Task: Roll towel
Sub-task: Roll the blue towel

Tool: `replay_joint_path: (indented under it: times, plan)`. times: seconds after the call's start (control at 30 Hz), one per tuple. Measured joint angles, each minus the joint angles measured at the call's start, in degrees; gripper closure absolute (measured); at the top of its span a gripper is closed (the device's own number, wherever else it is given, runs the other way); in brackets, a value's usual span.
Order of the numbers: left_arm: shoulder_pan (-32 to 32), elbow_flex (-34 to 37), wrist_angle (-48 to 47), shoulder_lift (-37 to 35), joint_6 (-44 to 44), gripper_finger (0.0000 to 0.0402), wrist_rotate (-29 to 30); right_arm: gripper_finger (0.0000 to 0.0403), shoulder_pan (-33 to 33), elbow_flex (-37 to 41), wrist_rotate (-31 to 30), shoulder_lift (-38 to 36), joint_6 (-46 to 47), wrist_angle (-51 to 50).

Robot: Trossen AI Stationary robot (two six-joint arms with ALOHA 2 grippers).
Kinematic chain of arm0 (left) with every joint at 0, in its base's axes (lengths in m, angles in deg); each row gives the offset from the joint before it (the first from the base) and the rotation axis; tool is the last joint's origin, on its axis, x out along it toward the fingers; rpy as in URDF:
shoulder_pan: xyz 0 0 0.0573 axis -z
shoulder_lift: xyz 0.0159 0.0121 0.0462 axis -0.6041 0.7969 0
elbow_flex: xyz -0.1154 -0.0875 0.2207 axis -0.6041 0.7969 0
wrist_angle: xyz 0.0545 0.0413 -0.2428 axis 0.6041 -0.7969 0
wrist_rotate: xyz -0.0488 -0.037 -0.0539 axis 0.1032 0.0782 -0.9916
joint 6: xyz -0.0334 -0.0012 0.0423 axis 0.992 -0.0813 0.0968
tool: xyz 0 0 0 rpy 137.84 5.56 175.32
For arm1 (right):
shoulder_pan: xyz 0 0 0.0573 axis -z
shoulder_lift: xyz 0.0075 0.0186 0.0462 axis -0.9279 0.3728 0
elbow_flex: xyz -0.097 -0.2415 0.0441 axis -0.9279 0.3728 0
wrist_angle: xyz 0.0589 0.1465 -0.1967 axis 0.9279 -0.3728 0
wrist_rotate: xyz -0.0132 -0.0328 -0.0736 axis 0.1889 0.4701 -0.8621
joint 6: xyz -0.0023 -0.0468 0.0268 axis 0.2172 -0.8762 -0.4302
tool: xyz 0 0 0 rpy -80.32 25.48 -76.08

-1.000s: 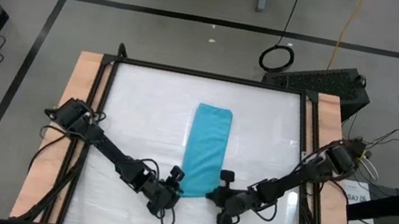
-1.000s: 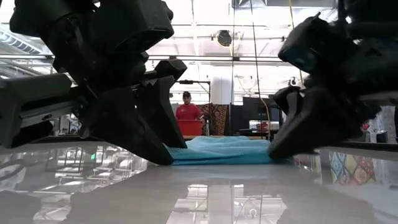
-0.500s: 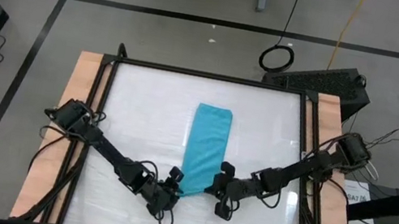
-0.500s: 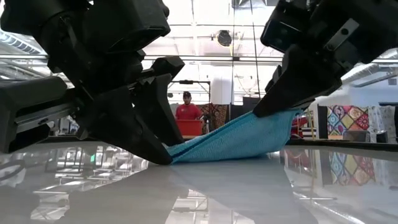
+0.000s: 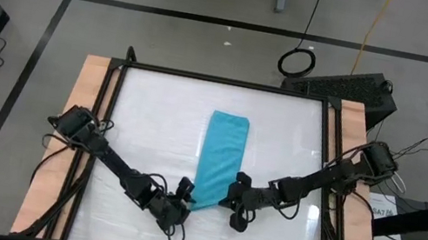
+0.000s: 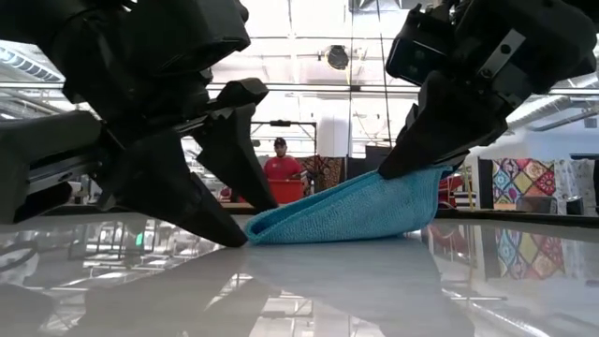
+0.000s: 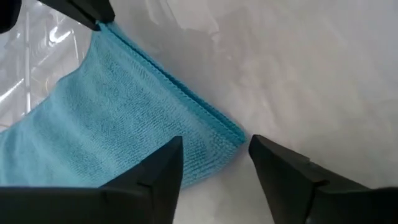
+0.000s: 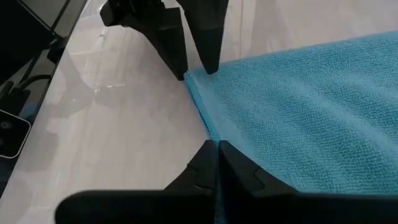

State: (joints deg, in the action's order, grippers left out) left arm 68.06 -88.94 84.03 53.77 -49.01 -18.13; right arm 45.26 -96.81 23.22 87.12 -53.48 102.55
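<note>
High view: the towel (image 5: 220, 158) lies as a long strip on the middle of the desk (image 5: 144, 116), running from mid-desk toward the near edge. The left hand (image 5: 182, 198) sits at the towel's near left corner. The right hand (image 5: 232, 196) sits at the near right corner.

Low view: the right hand (image 6: 398, 168) holds the near right corner clear of the desk, so the towel (image 6: 351, 211) slopes down to the left corner, which lies on the surface. The left hand (image 6: 251, 225) straddles that low corner, one finger on each side. A person (image 6: 283, 167) stands in the room behind.

Left wrist view: the left hand (image 7: 214, 158) is released, fingers spread, with the corner of the towel (image 7: 106, 118) between them.

Right wrist view: the right hand (image 8: 216, 149) is clenched on the edge of the towel (image 8: 311, 106). The left hand (image 8: 194, 70) shows beyond, at the near left corner.
</note>
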Motion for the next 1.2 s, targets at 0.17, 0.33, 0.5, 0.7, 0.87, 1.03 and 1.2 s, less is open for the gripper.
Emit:
replay_joint_path:
  times: [0.17, 0.33, 0.5, 0.7, 0.87, 1.03, 1.2]
  plan:
    - [0.04, 0.0, 0.17, -0.04, -0.54, 0.0198, 2.03, 0.0403, 0.27, -0.01, 0.1, 0.0, 0.24, 0.11]
    - [0.04, 0.02, -0.14, 0.0, -1.13, 0.0264, 3.28, 0.0402, 0.46, -0.02, 0.07, 0.0, 0.42, 0.73]
    - [0.0, 0.13, 0.98, 0.11, -2.53, 0.0368, 4.03, 0.0402, 0.46, -0.04, 0.09, -0.02, 0.42, 0.87]
    - [-0.2, 0.13, 3.03, 0.11, -0.34, 0.0394, 3.86, 0.0402, 0.43, -0.07, 2.82, -0.03, 2.02, -0.42]
    - [-1.92, 0.11, 3.15, 0.11, 7.22, 0.0398, -0.24, 0.0402, 0.41, -0.07, 4.84, -0.04, 4.94, -3.6]
    - [-3.66, 0.04, 2.68, 0.05, 15.21, 0.0399, -3.7, 0.0402, 0.84, -0.09, 5.86, -0.04, 7.72, -6.79]
    - [-4.86, 0.0, 2.71, 0.0, 21.66, 0.04, -6.06, 0.0402, 1.95, -0.15, 6.23, -0.07, 9.12, -8.69]
